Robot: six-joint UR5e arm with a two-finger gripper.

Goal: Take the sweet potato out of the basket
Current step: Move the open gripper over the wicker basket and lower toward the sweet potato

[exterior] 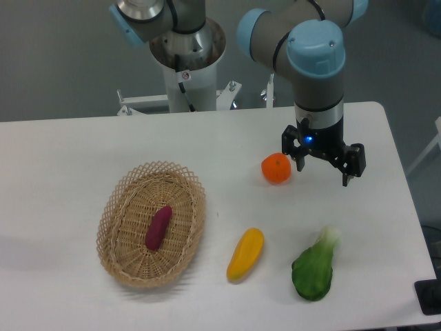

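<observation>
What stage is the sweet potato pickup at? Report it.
Nothing looks done: the small magenta-purple sweet potato lies in the oval tan wicker basket. The hand hangs open and empty beside the round orange fruit. Reaching, grasping and lifting remain.

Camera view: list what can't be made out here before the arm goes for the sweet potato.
- Underside of the sweet potato: hidden against the floor of the basket.
- Gripper fingertips: small and dark, pad surfaces unreadable, though the fingers stand apart.
- Dark object at the right edge: cut off by the frame.
- Far side of the orange fruit: faces away from the camera.
</observation>
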